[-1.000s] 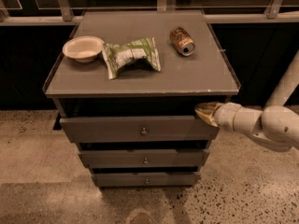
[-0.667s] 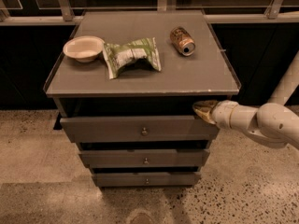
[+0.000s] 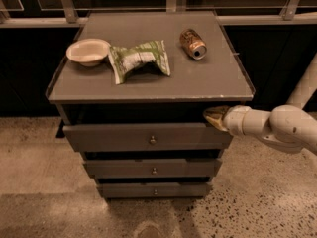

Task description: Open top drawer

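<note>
The top drawer (image 3: 124, 137) is the widest grey front, with a small round knob (image 3: 152, 140) at its centre. It stands pulled out a little, with a dark gap above it under the cabinet top. My gripper (image 3: 214, 117) comes in from the right on a white arm (image 3: 277, 128). Its tip sits at the drawer front's upper right corner, just under the cabinet top's edge. Two narrower drawer fronts (image 3: 153, 168) lie below.
On the cabinet top (image 3: 208, 83) stand a white bowl (image 3: 88, 51), a green and white crumpled bag (image 3: 138, 59) and a can lying on its side (image 3: 193, 43). A railing and dark wall run behind. Speckled floor (image 3: 39, 182) surrounds the cabinet.
The gripper tip has shifted slightly left, closer along the drawer's upper right corner. The drawer and the objects on top look unchanged.
</note>
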`<state>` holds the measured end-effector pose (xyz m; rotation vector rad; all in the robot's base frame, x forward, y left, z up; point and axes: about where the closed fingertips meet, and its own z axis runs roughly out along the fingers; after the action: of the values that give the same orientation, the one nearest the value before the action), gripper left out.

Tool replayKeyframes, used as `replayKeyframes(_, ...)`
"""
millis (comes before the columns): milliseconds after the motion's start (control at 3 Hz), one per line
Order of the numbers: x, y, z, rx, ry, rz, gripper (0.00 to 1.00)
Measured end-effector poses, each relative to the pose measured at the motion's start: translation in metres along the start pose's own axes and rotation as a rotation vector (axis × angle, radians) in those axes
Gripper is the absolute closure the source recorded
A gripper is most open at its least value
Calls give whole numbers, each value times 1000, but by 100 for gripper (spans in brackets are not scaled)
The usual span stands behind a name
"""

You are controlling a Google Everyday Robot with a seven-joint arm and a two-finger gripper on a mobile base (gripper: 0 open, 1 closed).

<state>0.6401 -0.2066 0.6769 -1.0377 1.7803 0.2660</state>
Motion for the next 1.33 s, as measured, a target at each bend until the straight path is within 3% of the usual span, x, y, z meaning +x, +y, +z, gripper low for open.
replayKeyframes(1333, -5, 4, -2, -26, 17, -5, 100)
